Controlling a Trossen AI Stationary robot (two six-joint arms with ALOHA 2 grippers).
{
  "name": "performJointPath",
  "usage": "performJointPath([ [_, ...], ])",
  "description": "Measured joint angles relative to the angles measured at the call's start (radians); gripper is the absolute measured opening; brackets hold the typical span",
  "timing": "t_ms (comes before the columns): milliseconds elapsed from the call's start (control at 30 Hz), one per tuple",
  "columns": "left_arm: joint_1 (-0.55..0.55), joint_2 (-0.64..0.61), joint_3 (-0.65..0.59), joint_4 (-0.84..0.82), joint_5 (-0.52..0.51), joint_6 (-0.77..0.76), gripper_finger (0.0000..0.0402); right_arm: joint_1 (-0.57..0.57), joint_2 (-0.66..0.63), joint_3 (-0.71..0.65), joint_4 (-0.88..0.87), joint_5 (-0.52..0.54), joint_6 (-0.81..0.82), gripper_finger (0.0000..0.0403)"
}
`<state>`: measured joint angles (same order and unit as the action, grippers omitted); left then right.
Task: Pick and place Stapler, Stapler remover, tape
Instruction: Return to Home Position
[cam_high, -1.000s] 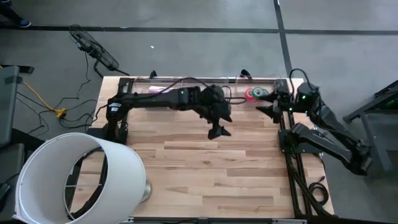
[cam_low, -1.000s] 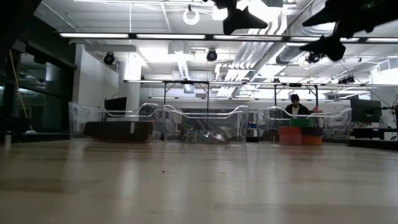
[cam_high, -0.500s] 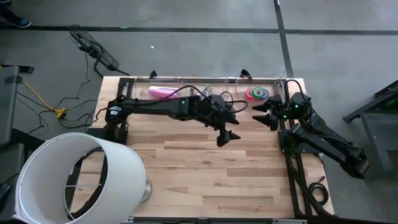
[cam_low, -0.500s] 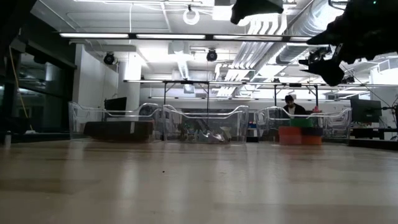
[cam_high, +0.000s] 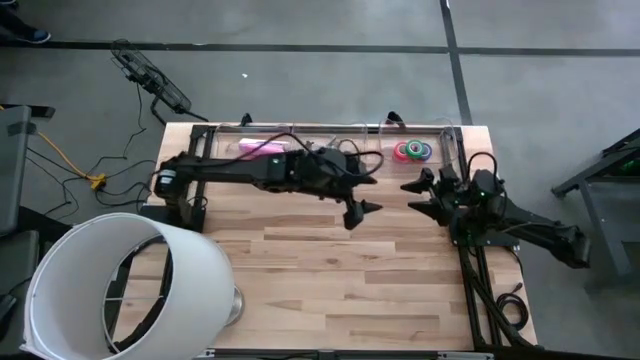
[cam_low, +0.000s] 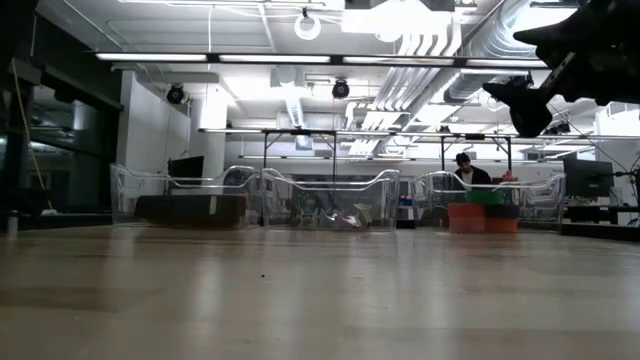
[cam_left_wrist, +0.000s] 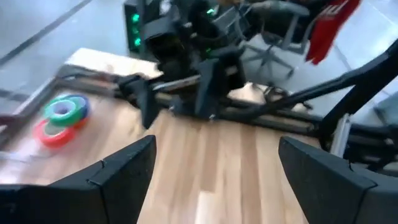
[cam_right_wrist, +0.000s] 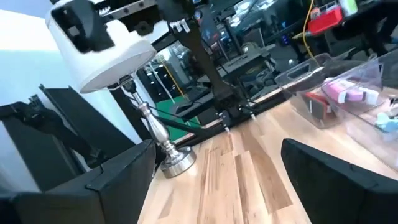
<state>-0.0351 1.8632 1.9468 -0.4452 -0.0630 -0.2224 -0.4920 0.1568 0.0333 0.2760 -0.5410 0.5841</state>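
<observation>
Tape rolls (cam_high: 412, 151), coloured rings, & pink stapler (cam_high: 262, 148) in clear plastic bins (cam_high: 300, 127); left gripper (cam_high: 362, 213), right gripper (cam_high: 412, 196) both spread, empty, near bins. Only homing left, prob.

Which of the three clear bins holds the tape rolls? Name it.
The right bin: the coloured tape rolls, red and green among them, sit in it. The left bin shows a pink stapler instead; the middle bin shows no rolls.
</observation>
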Motion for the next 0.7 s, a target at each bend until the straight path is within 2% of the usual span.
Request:
performJointPath([
  [100,-0.019,-0.045,-0.011,-0.036,-0.059,0.008,0.0332,0.035,-0.044,0.003,-0.042,0.053,-0.013,0.0339],
  [167,-0.037,-0.095,-0.077,-0.022,-0.101,0.004,0.0332,0.046,-0.073,0.004,-0.062,0.079,-0.018,0.0339],
  [233,-0.055,-0.152,-0.187,0.057,-0.134,-0.021,0.0332,0.05,-0.106,0.004,-0.1,0.083,-0.022,0.0339],
  [300,-0.075,-0.239,-0.339,0.14,-0.16,-0.055,0.0332,0.05,-0.138,0.004,-0.152,0.086,-0.023,0.0339],
  [467,-0.122,-0.472,-0.766,0.495,-0.222,-0.114,0.0332,0.05,-0.15,0.004,-0.22,0.087,-0.042,0.0339],
  [633,-0.192,-0.7,-1.161,0.881,-0.336,-0.123,0.0332,0.048,-0.152,0.004,-0.234,0.099,-0.05,0.0339],
  [700,-0.225,-0.782,-1.295,0.983,-0.387,-0.123,0.0332,0.048,-0.151,0.004,-0.235,0.113,-0.047,0.0339],
])
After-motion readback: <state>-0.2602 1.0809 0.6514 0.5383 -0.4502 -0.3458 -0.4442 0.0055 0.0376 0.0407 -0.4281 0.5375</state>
